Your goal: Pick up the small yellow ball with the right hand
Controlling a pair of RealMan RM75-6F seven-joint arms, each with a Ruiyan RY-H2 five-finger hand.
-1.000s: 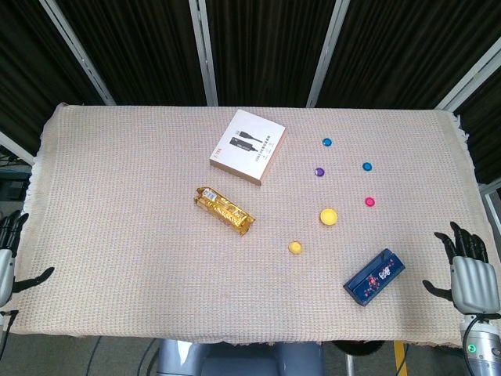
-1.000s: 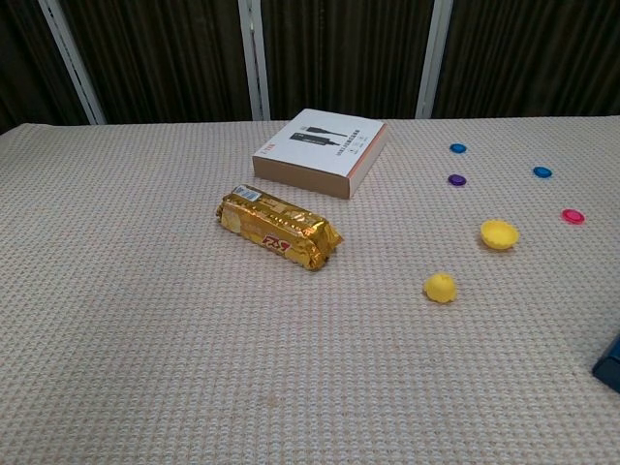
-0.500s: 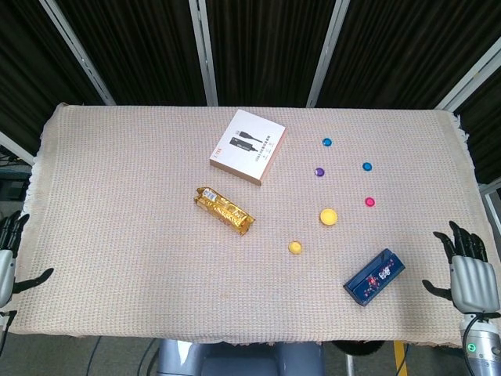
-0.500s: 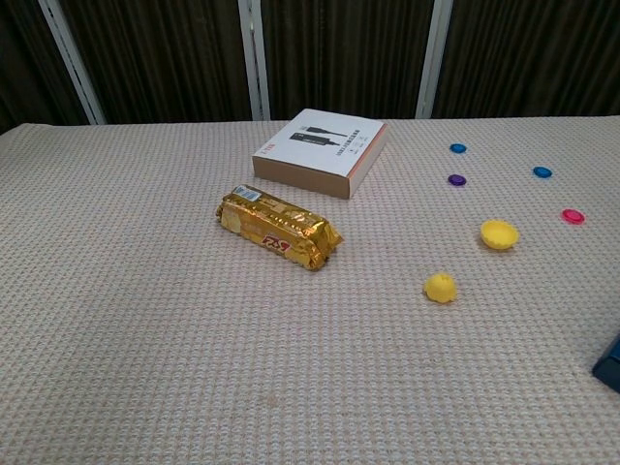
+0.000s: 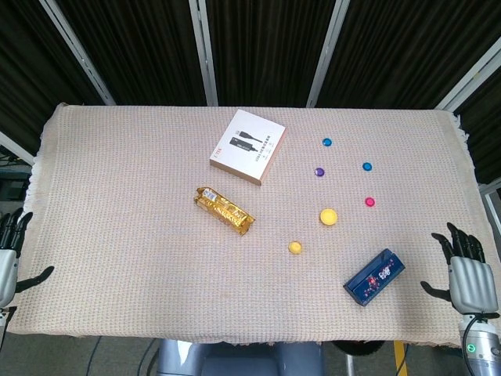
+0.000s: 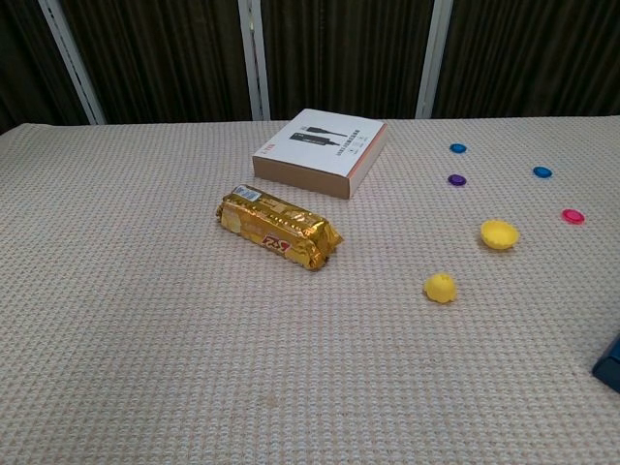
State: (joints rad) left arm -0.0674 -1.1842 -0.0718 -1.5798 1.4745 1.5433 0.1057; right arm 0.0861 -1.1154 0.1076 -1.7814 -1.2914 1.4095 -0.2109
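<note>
The tabletop (image 5: 117, 196), under a woven beige cloth, carries everything, and over the last second almost nothing on it has changed: no object has shifted, and the only difference is that both hands have moved very slightly at the near edge. By my reading the reach has not begun. The white box (image 5: 247, 146) lies toward the far side; its lid shows a printed cable and a red mark, but the writing is too small to read. Nearer the middle is the gold bar (image 5: 225, 211), with red lettering on its wrapper that I cannot make out for sure. The blue box (image 5: 374, 276) sits near the right front corner, its pattern unreadable. The right hand (image 5: 470, 274) hangs off the right front edge, fingers (image 5: 460, 244) spread and holding nothing; the left hand (image 5: 6, 262) does likewise off the left edge. A small yellow bowl (image 5: 328, 216) lies right of centre, and the ball (image 5: 295, 247) for the task sits just nearer and left of it, between the gold bar and the blue box, well apart from the right hand. Small blue, purple and pink discs (image 5: 319, 171) dot the far right.
</note>
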